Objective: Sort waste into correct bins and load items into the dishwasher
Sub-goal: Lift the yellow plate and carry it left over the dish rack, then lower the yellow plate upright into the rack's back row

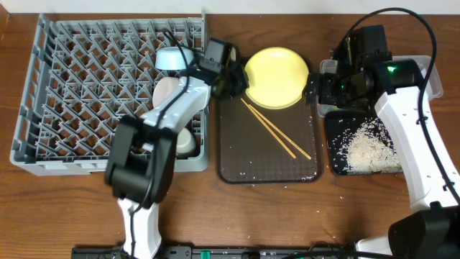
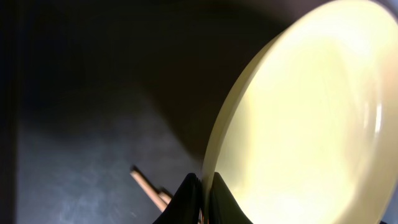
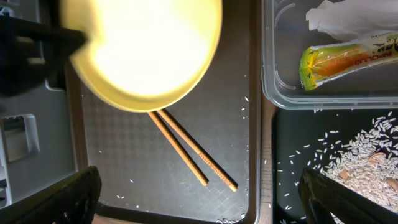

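Clamped on the rim of the round yellow plate (image 2: 311,124), the left gripper (image 2: 200,196) held it over the dark brown serving tray (image 3: 124,137), where thin wooden chopsticks (image 3: 193,152) lay. Nearby the right gripper (image 3: 199,179) gaped wide, empty. Beyond, green-and-yellow wrapper (image 3: 348,59) and white napkin (image 3: 342,18) sat in the clear plastic tub (image 3: 280,81), rice scraps (image 1: 370,147) in the shallow black tray (image 3: 292,124); light blue bowl (image 1: 172,59), white bowl (image 1: 165,93) and white cup (image 1: 185,142) stood in the grey dish rack (image 1: 72,86). Only plate and chopsticks seemed left.

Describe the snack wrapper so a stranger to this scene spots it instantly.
Start at the brown tray mid-table; the clear tub sits off its far right corner. The wrapper lies inside the tub beside a crumpled white napkin, and it's the only green-and-yellow thing there.
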You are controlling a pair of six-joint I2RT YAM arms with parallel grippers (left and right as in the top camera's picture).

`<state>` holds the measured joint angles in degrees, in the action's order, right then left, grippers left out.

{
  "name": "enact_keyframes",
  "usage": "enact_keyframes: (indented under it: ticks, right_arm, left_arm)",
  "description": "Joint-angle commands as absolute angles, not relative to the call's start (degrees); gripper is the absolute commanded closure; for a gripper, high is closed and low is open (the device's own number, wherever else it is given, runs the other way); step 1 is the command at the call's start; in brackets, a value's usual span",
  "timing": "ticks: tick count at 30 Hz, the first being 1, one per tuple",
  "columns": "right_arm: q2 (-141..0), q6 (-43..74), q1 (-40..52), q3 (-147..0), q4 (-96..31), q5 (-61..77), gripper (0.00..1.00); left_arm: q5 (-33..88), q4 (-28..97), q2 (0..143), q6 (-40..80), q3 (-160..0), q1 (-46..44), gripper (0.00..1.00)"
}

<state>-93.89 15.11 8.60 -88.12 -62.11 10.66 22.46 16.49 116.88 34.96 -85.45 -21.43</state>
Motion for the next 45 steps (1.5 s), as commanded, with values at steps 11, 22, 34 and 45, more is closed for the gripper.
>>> enact_keyframes:
  ticks: [11, 22, 34, 45]
  right_arm:
    - [-93.12, 15.81, 8.69, -88.82, -62.17, 10.52, 0.01]
    - [-93.12, 15.81, 8.69, -88.82, -62.17, 10.52, 0.01]
    - [-93.12, 15.81, 8.69, -88.82, -62.17, 10.52, 0.01]
    - [-93.12, 15.81, 8.69, -88.82, -62.17, 10.52, 0.01]
  left_arm:
    - [8.6, 27.57, 96.05, 24.4, -85.6, -16.19, 0.93]
    - [-8.56, 34.3, 86.52, 19.94, -85.6, -4.03, 0.93]
    - [-38.94, 34.37, 86.91, 15.4, -85.6, -2.52, 0.93]
    - [-45.84, 30.06, 91.24, 6.28, -85.6, -2.52, 0.93]
